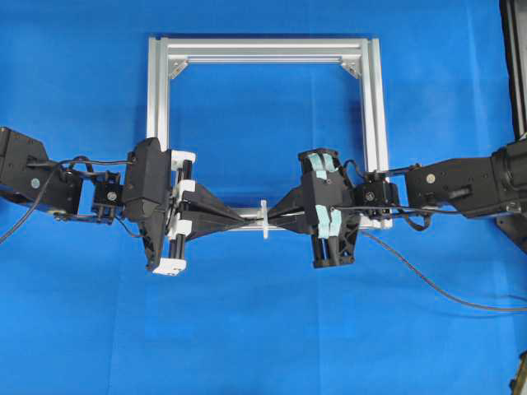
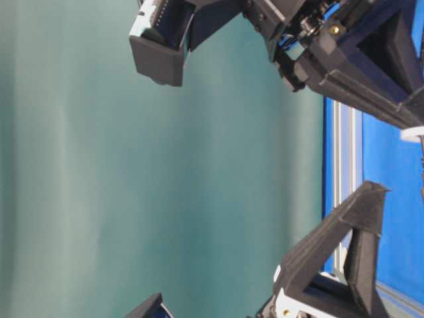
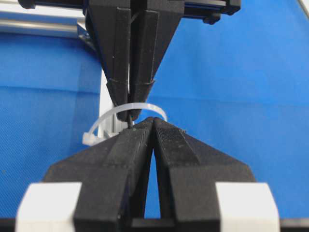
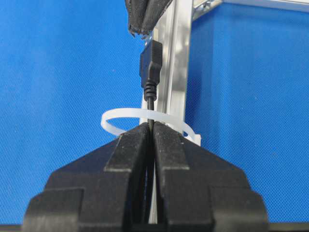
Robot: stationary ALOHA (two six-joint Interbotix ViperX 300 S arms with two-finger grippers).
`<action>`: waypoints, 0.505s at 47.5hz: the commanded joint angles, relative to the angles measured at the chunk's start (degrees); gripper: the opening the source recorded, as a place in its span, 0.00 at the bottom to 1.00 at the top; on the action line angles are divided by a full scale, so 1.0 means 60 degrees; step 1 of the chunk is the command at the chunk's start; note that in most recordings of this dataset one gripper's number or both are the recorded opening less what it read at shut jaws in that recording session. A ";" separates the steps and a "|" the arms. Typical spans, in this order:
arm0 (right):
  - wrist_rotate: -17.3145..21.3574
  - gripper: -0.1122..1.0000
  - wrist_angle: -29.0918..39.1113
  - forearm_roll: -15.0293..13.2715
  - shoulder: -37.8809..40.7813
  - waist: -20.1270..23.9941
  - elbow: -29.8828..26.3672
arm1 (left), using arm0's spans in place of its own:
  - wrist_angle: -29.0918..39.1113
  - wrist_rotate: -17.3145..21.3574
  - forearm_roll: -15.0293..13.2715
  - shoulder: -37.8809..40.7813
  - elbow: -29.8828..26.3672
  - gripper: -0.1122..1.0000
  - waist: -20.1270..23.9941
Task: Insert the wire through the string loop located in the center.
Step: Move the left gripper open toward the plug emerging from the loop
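- The loop (image 1: 264, 219), a thin white tie, stands on the near rail of the frame (image 1: 158, 90), midway between the two arms, so each can come at it from its own side.
- The right gripper (image 4: 151, 126) has its jaws pressed together on the wire (image 4: 151, 110), pinching it just behind the plug (image 4: 150, 67). That short hold keeps the limp cable stiff enough to steer.
- In the right wrist view the plug lies beyond the white band, with the wire crossing the ring's plane between plug and fingertips. So the tip looks to be through the loop already.
- The left gripper (image 3: 153, 121) is also closed. In the right wrist view its dark tip sits over the plug's far end, which suggests it has taken hold of the plug. The contact itself is hidden, so I give that as likely, not certain.
- In the left wrist view the loop arches just over the left fingertips, with the right fingers (image 3: 118, 63) facing them closely from the other side. The two tools meet nose to nose at the ring, the placing a hand-over needs.
- From overhead, the rest of the wire trails from the right arm across the blue cloth (image 1: 263, 346) toward the lower right, slack and free to follow.
- Judged from this, threading is at its last stage. What remains is for the right jaws to let go and the left arm to draw the plug onward.
- The risk is a snagged or tipped loop if the pull goes off line.
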 commanded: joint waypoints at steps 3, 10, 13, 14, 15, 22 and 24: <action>0.0000 0.08 -0.0103 0.0015 -0.0117 0.0015 -0.0103 | -0.0029 0.0220 0.0015 -0.0220 -0.0161 0.11 0.0000; 0.0000 0.08 -0.0103 0.0015 -0.0117 0.0000 -0.0103 | 0.0015 0.0176 0.0015 -0.0205 -0.0220 0.36 0.0000; 0.0000 0.08 -0.0103 0.0015 -0.0117 0.0000 -0.0103 | 0.0073 0.0176 0.0015 -0.0190 -0.0278 0.54 0.0000; 0.0000 0.08 -0.0103 0.0029 -0.0117 0.0000 -0.0103 | 0.0103 0.0176 0.0015 -0.0190 -0.0293 0.60 0.0000; 0.0000 0.08 -0.0103 0.0029 -0.0117 0.0000 -0.0103 | 0.0132 0.0176 0.0015 -0.0176 -0.0322 0.65 0.0000; 0.0000 0.08 -0.0073 0.0015 -0.0117 0.0000 -0.0103 | 0.0425 0.0176 0.0015 -0.0132 -0.0425 0.92 0.0000; 0.0000 0.08 -0.0073 0.0015 -0.0117 0.0000 -0.0103 | 0.0498 0.0176 0.0015 -0.0132 -0.0439 0.93 0.0000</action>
